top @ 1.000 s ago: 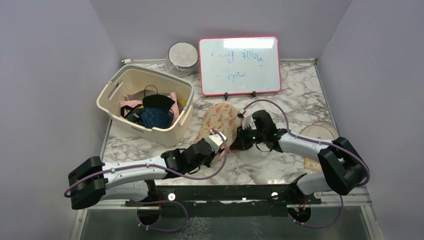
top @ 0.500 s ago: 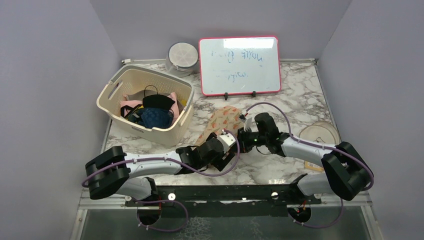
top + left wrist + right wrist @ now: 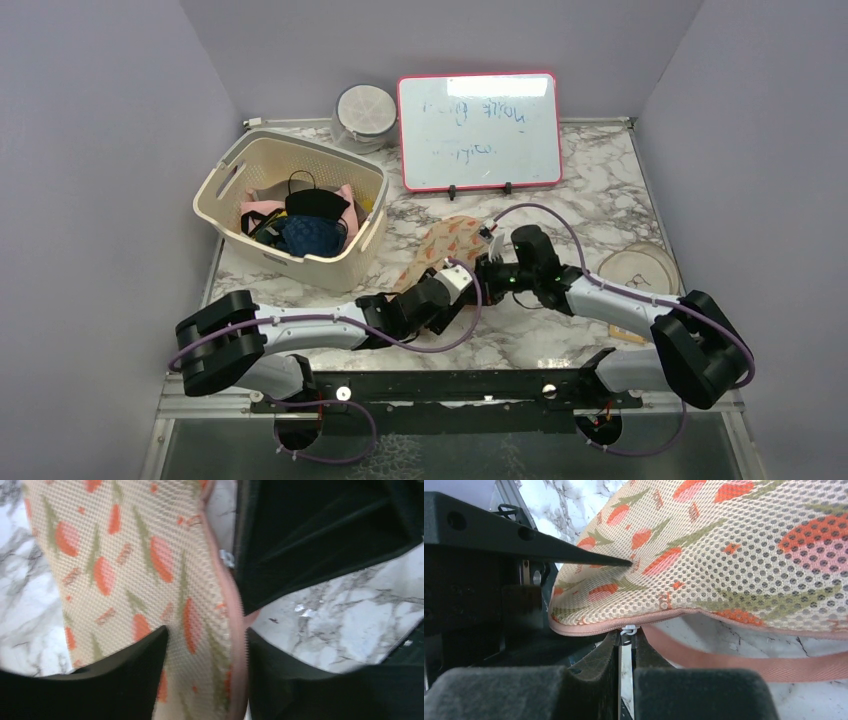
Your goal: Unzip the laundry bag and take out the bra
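Peach-beige printed mesh laundry bag (image 3: 443, 240) mid-frame on marble surface (image 3: 590, 190), left end effector (image 3: 206, 630) half open and closing over its pink-trimmed edge, right end effector (image 3: 625, 639) narrow — pinching the white zipper pull (image 3: 628, 629).

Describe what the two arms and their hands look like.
The left arm and right arm have pale grey-white links joined by black housings, with a bulky black block at each shoulder end. A purple cable loops loosely along each arm. The left hand and right hand are black, each with two matte fingers narrowing toward the tips.
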Available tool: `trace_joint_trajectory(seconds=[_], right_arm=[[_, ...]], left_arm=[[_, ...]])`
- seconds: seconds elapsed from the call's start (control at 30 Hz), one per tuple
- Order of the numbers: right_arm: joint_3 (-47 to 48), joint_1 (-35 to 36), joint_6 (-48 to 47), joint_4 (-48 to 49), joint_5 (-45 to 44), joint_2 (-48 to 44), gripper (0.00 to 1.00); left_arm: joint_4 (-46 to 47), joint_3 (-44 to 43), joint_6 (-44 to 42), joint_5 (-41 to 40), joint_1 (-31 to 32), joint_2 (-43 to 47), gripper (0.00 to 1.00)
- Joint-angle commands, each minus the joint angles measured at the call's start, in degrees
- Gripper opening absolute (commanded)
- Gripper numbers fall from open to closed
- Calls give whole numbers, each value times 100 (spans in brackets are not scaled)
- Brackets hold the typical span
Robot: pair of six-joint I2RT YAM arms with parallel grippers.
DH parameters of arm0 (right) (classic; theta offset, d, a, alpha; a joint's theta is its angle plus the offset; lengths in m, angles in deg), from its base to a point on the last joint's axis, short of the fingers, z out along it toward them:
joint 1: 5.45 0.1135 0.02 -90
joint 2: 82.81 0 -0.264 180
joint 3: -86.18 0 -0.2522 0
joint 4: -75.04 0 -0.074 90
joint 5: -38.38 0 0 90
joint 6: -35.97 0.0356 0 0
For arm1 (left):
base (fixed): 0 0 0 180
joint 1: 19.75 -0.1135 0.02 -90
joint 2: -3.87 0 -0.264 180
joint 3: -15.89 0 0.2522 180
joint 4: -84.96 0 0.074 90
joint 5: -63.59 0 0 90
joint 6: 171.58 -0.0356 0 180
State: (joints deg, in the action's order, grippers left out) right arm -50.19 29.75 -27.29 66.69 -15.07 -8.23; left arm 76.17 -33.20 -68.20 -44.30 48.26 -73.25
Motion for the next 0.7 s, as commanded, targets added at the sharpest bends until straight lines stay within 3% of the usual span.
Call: trace_joint_trajectory(seconds=[0.0, 0.2, 0.47, 0.67], right_arm=[[3, 40, -26, 72, 123, -32, 1], [129, 35, -232, -328, -891, 65, 1], [506, -161, -375, -611, -2613, 219, 1], [595, -750, -382, -490, -3088, 230, 1]], left_arm=[[-281, -99, 102, -787, 24, 117, 37], [-423, 135, 51, -766, 21, 803, 1], [-1039, 351, 15, -644, 25, 1433, 0], [-1090, 504, 23, -387, 28, 1653, 0]])
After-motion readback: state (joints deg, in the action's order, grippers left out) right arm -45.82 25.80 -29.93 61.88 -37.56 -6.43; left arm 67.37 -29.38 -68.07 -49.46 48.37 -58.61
